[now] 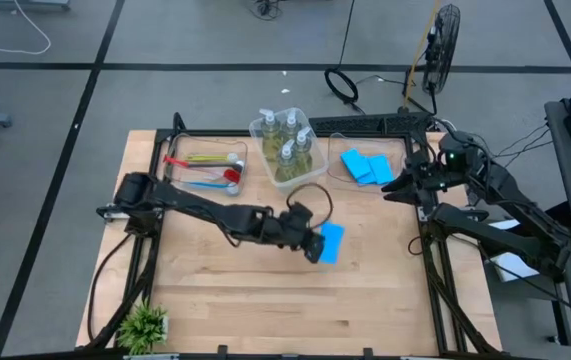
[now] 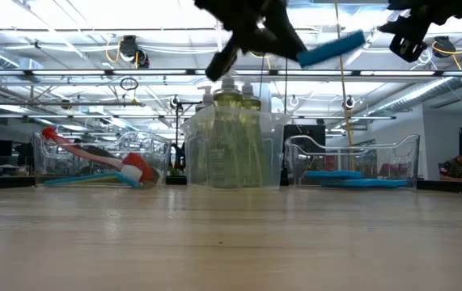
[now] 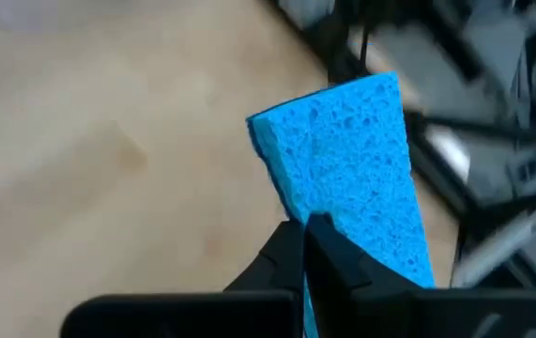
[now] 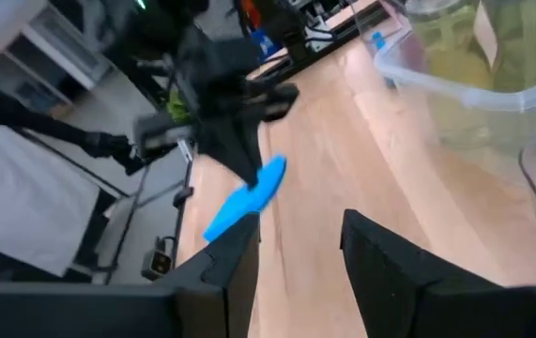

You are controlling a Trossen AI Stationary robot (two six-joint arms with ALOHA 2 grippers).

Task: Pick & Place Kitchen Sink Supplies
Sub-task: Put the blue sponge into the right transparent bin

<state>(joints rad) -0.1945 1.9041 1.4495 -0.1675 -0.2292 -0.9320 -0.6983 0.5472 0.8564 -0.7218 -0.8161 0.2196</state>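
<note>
A flat bright-blue sponge [image 1: 331, 243] hangs above the middle of the wooden table, with my left gripper [image 1: 312, 243] shut on it; the low view shows the sponge [image 2: 332, 48] high over the tabletop. My right gripper [image 1: 397, 187] waits open at the table's right edge, beside the bin of sponges [image 1: 365, 166], touching nothing. Its wrist view shows the held sponge [image 4: 246, 199] farther off. Soap bottles [image 1: 287, 140] stand in the middle clear bin. Brushes [image 1: 208, 170] lie in the left clear bin. My left gripper pinches the sponge between its two fingers at its near end [image 3: 335, 235]. The fingers [image 3: 291, 249] come from the table's left, slanting down. The rest of the sponge sticks out beyond them. It is lifted clear of the table and tilted, its free end [image 2: 353, 39] higher.
Three clear bins stand in a row along the far edge. A small green potted plant [image 1: 143, 325] sits at the near left corner. Bare wooden tabletop [image 1: 265, 300] lies between the sponge and the near edge. Black frame rails [image 1: 435, 270] border the table's sides.
</note>
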